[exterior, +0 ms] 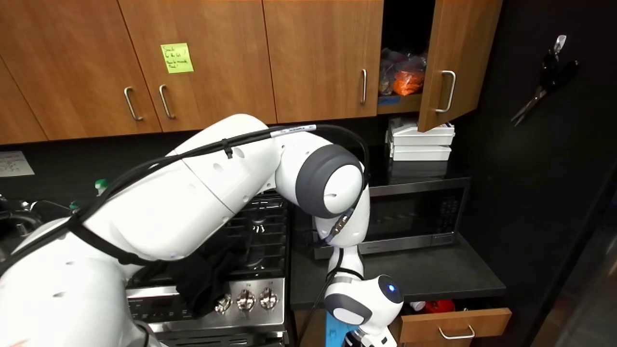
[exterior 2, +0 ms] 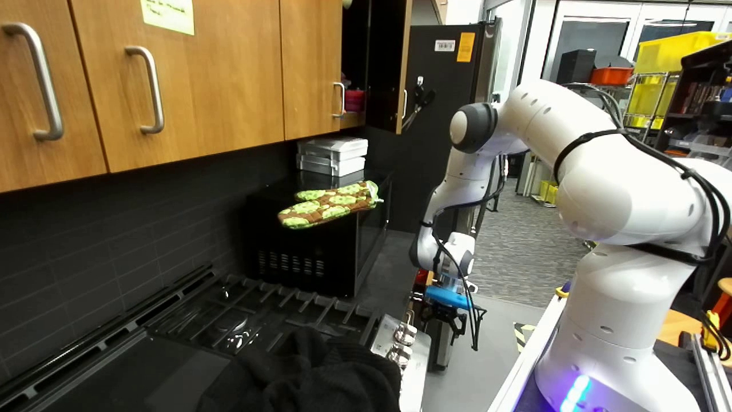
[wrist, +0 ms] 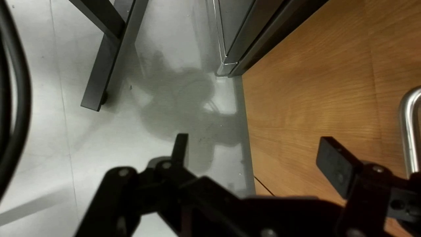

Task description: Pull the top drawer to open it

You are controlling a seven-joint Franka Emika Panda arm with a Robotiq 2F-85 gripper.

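The top drawer (exterior: 455, 324) is a wooden drawer under the counter, with a curved metal handle (exterior: 456, 333). It is shut; another drawer to its right stands partly open, and a red item (exterior: 439, 306) shows inside. My gripper (exterior 2: 445, 317) points down in front of the drawers, below a blue part on the wrist. In an exterior view the bottom edge cuts most of it off, left of the open drawer. In the wrist view the gripper (wrist: 256, 138) has its fingers wide apart with nothing between them. A metal handle (wrist: 409, 131) on a wooden front lies beyond the right finger, not touched; I cannot tell which front it belongs to.
A stove (exterior: 255, 299) with knobs and a black cloth (exterior 2: 320, 372) stands beside the drawers. A microwave (exterior: 409, 212) sits on the counter (exterior: 434, 270). An upper cabinet door (exterior: 458, 62) hangs open. Dark metal legs (wrist: 105, 65) stand on the floor.
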